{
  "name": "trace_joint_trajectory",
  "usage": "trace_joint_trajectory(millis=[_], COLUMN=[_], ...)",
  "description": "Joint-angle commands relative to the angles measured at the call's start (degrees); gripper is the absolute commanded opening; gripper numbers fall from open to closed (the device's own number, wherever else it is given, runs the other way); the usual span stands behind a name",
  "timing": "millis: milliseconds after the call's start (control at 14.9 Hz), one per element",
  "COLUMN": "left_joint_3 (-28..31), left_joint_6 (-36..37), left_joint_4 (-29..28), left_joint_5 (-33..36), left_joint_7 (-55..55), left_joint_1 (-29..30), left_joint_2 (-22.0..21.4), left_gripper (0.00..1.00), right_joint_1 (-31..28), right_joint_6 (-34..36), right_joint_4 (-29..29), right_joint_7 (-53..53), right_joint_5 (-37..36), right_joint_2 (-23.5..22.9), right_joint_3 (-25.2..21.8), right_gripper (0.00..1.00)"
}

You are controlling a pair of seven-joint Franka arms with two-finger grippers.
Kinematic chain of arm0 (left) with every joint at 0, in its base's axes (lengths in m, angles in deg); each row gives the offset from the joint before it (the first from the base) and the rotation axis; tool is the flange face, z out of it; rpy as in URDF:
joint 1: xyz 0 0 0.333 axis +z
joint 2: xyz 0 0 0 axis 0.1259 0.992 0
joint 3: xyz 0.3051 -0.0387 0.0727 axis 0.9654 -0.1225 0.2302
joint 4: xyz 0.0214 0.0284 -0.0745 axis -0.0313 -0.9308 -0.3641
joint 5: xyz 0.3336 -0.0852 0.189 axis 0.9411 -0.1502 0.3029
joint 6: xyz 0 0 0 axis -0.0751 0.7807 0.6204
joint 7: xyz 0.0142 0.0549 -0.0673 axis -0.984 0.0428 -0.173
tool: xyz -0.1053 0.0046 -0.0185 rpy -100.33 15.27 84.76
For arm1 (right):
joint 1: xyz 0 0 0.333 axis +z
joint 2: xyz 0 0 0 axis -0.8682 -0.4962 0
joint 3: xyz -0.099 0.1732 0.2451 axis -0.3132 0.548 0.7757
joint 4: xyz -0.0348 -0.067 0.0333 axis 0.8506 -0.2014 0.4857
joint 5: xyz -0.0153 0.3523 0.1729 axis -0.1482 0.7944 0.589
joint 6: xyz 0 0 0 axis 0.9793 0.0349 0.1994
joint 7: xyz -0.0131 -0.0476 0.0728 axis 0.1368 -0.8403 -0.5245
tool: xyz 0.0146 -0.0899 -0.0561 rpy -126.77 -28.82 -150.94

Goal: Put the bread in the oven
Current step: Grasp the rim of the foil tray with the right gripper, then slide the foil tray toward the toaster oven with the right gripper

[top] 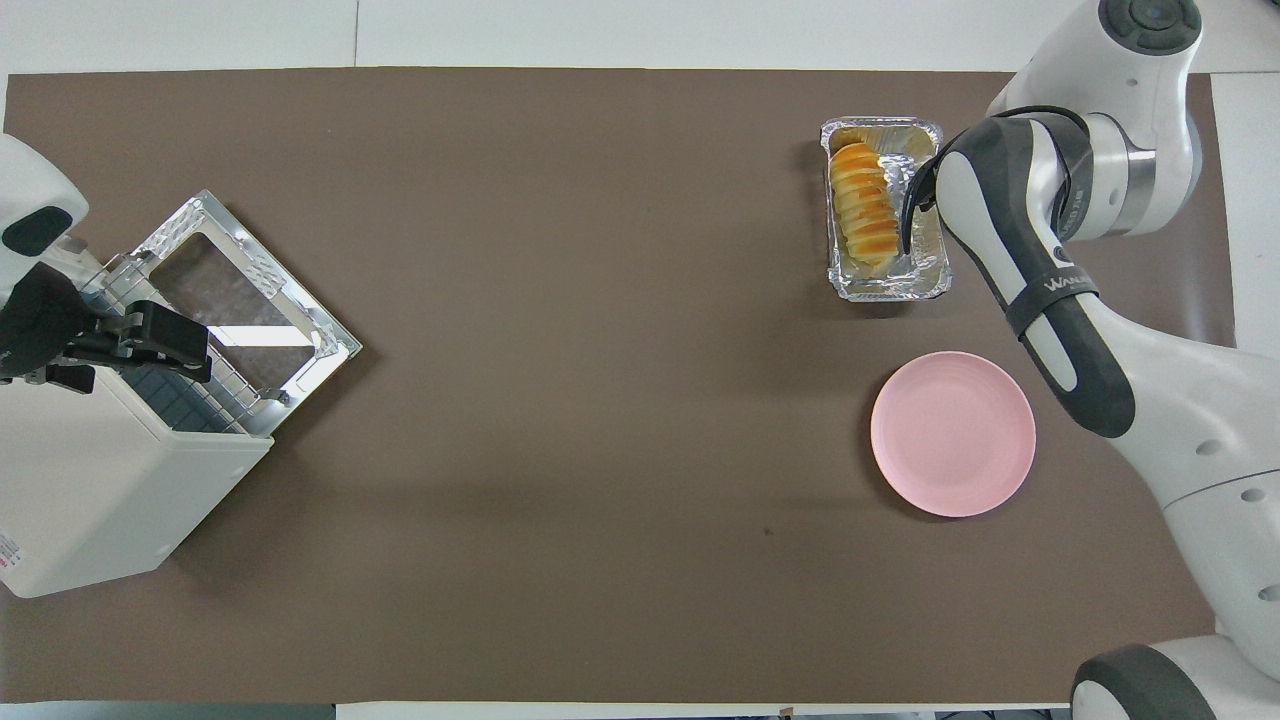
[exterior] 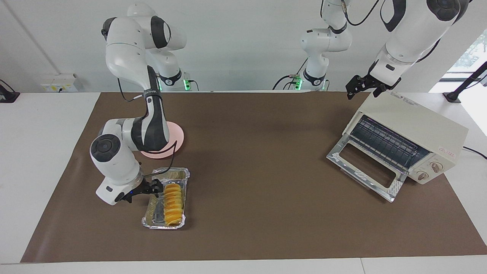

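Note:
The bread, a ridged golden loaf, lies in a silver foil tray toward the right arm's end of the table. My right gripper is low at the tray's side, open, its fingertips beside the loaf and nothing between them; in the overhead view the arm's forearm hides most of it. The cream oven stands at the left arm's end, its glass door dropped open and the wire rack showing. My left gripper hangs open in the air over the oven's top.
A round pink plate lies nearer to the robots than the foil tray, beside the right arm. A brown mat covers the table between tray and oven.

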Motion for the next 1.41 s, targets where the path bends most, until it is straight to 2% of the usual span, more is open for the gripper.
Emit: trace_joint_trajectory(millis=[0, 67, 201, 268, 872, 1208, 1342], left_joint_3=[-0.16, -0.16, -0.16, -0.16, -0.16, -0.16, -0.16], left_joint_6=[-0.5, -0.5, -0.5, -0.5, -0.5, -0.5, -0.5], left_joint_4=[-0.91, -0.91, -0.91, -0.91, -0.91, -0.91, -0.91], left_joint_5=[-0.75, -0.75, -0.75, -0.75, -0.75, -0.75, -0.75], left_joint_7=[0.22, 0.22, 0.22, 0.22, 0.22, 0.22, 0.22], left_joint_1=[0.68, 0.68, 0.68, 0.68, 0.68, 0.68, 0.68], left_joint_2=[-1.25, -1.25, -1.25, -1.25, -1.25, -1.25, -1.25], left_gripper=[1.0, 1.0, 1.0, 1.0, 1.0, 1.0, 1.0], right_joint_1=[-0.3, -0.22, -0.13, -0.21, 0.22, 0.75, 3.9], right_joint_6=[-4.03, -4.56, -4.65, -4.74, -2.38, 11.05, 17.12], right_joint_4=[7.51, 8.13, 8.31, 8.31, 7.17, -0.55, -4.94], right_joint_7=[-0.17, -0.17, 0.01, 0.09, 0.98, 1.15, 3.33], right_joint_5=[-0.8, -0.8, -0.54, -0.28, -0.19, 1.3, 4.11], right_joint_2=[4.13, 4.31, 4.31, 4.4, 4.49, 5.45, 5.45], right_joint_3=[0.5, 0.5, 0.5, 0.58, 0.67, 1.37, 1.9], right_gripper=[0.89, 0.72, 0.08, 0.0, 0.0, 0.0, 0.0])
